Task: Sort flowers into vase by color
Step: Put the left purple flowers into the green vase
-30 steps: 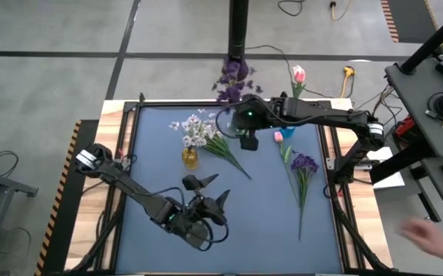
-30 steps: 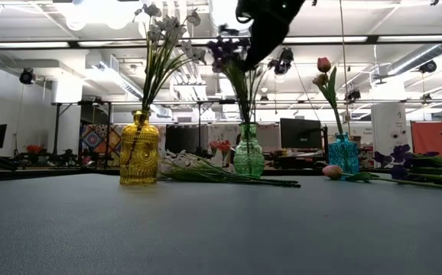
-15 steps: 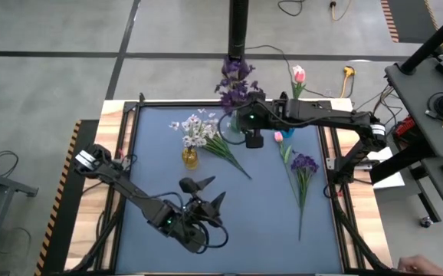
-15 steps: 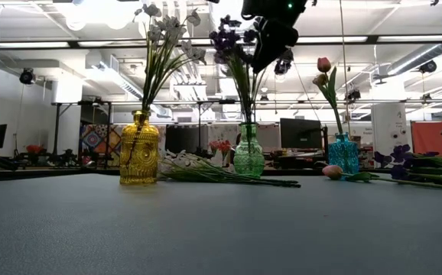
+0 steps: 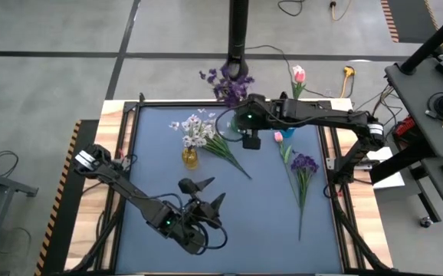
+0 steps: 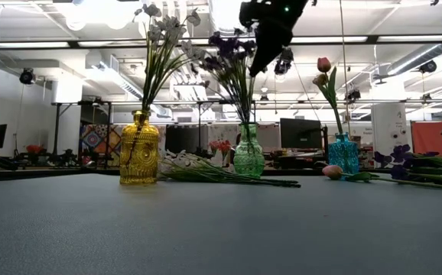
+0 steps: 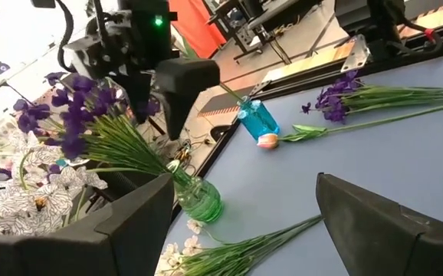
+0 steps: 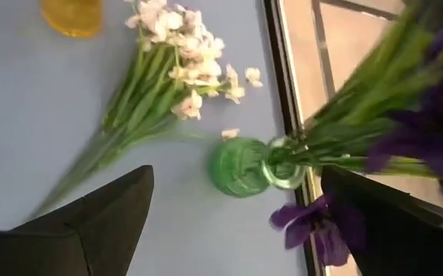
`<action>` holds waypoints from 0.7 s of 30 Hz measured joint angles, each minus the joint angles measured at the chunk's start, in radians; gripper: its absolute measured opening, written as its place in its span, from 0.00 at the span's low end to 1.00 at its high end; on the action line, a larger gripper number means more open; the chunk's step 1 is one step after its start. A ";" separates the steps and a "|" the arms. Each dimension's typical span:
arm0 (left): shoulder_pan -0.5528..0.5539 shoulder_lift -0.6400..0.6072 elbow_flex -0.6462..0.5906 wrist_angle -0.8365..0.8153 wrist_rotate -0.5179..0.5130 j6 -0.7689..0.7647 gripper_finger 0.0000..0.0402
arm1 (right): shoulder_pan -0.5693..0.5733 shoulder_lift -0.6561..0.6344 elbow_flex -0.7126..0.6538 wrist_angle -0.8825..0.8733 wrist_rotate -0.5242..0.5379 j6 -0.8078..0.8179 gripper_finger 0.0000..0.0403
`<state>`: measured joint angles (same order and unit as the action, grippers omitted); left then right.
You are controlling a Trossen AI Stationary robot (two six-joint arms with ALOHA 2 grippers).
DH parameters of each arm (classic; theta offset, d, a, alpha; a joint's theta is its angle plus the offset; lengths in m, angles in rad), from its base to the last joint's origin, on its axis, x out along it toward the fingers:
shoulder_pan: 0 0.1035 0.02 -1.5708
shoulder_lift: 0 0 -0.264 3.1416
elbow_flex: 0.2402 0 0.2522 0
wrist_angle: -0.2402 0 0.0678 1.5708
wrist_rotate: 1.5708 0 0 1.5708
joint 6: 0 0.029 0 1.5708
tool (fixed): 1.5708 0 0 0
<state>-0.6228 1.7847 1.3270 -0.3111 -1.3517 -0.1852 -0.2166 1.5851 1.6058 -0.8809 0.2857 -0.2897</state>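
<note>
Three vases stand along the far side: a yellow vase (image 5: 189,158) with white flowers (image 5: 195,129), a green vase (image 6: 248,153) with purple flowers (image 5: 225,84), and a blue vase (image 6: 343,155) with a pink tulip (image 5: 298,74). Flat on the mat lie a white spray (image 5: 226,151), a pink bud (image 5: 278,136) and a purple flower (image 5: 304,163). My right gripper (image 5: 251,139) hangs open above the green vase, beside the purple stems, with nothing between its fingers. My left gripper (image 5: 206,193) stands open over the near middle of the mat.
The blue mat (image 5: 160,176) lies inside a black frame (image 5: 336,192) on a wooden table. Bare mat stretches between my left gripper and the vases. A black post (image 5: 239,31) stands beyond the far edge.
The purple flowers in the green vase have swayed and now fan out toward the left, while the vase has stayed put. My right gripper has tipped a little above them and stayed open. A person's hand at the near right has left the view.
</note>
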 joint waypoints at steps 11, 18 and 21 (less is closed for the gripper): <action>-0.003 0.000 0.001 0.000 0.000 -0.008 0.75 | 0.011 -0.006 -0.001 -0.166 0.121 0.090 0.91; -0.001 -0.003 0.001 0.000 0.001 -0.009 0.75 | 0.016 -0.016 0.012 -0.217 0.104 0.143 0.91; 0.001 -0.003 0.001 0.001 0.001 -0.011 0.75 | 0.024 -0.018 0.018 -0.223 0.168 0.160 0.91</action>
<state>-0.6218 1.7817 1.3277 -0.3100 -1.3504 -0.1967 -0.1925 1.5668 1.6234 -1.1037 0.4539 -0.1295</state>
